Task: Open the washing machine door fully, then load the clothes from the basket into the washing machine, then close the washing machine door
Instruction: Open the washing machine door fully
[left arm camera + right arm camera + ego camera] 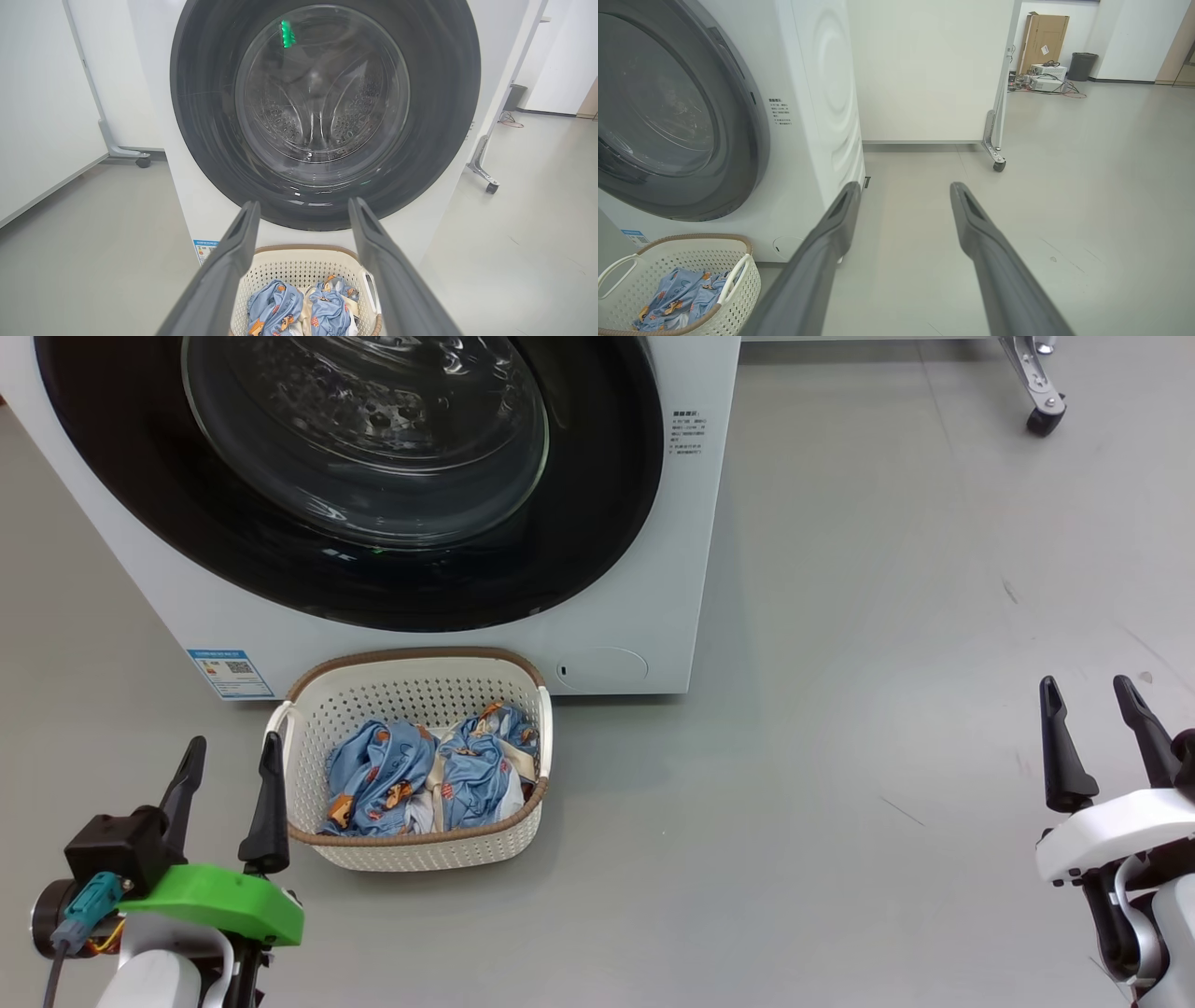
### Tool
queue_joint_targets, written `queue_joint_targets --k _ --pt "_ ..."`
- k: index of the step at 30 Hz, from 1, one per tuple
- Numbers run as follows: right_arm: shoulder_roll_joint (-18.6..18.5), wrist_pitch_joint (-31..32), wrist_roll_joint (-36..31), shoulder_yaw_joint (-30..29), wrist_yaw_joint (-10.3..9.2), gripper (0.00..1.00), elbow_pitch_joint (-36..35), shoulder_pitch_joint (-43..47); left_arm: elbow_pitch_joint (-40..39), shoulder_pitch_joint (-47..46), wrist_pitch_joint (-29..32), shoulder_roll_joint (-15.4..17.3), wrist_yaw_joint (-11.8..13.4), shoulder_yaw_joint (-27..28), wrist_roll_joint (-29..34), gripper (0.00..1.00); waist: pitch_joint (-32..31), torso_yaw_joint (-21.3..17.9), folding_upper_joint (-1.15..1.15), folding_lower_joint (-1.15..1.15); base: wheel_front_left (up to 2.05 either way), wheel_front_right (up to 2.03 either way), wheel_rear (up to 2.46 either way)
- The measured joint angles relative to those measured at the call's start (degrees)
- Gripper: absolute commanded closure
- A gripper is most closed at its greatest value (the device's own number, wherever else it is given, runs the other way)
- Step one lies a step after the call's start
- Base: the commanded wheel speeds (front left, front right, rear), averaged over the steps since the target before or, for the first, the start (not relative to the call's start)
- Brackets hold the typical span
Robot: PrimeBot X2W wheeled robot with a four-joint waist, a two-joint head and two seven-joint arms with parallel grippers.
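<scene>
**user1:** head view chops the washing machine door (607, 476) off at the top edge, so the upper ring and the rest of the washing machine (672, 579) above it are out of shot.

**user2:** yep. The small print (688, 434) right of the door and the blue label (231, 673) are too tiny to read. The clothes (429, 779) cover the floor of the basket (411, 681), and in the left wrist view its near half runs off the bottom edge.
</scene>
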Motion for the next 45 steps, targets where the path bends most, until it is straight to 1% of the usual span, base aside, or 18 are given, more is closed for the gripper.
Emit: queue_joint_targets --k 22,24,27,34,39,45 --pt "0.01 -0.09 0.13 -0.67 -0.03 0.00 -0.08 -0.86 -1.88 0.00 0.00 -0.02 -0.01 -0.38 0.83 0.00 0.54 0.37 0.00 0.00 0.06 0.06 -0.13" --pt "0.00 -0.09 0.41 -0.91 -0.42 0.00 -0.21 -0.91 -2.14 0.00 0.00 -0.04 -0.01 -0.41 1.19 0.00 0.65 0.44 0.00 0.00 0.00 0.00 0.00" --pt "-0.04 -0.09 0.51 -1.07 -0.43 0.00 -0.43 -1.26 -2.80 0.00 0.00 -0.22 -0.01 -0.41 1.42 0.00 0.86 0.58 0.00 0.00 0.00 0.00 0.00" --pt "-0.15 -0.10 1.10 -1.83 -0.44 0.00 -1.15 -2.91 -3.79 0.02 0.00 -0.67 -0.01 -0.56 1.83 0.00 1.36 1.15 0.00 0.00 0.00 0.00 0.00" --pt "-0.84 -0.11 1.65 -2.89 -0.53 0.00 -2.24 -3.94 -4.53 0.03 0.00 -0.88 -0.01 -1.72 2.19 0.00 1.87 1.70 0.00 0.00 0.00 0.00 0.00" --pt "-1.16 -0.18 3.52 -4.66 -0.53 0.00 -4.10 -8.23 -5.03 0.01 0.00 -1.74 -0.01 -2.69 2.26 0.00 3.08 3.17 0.00 0.00 0.00 0.00 0.00"
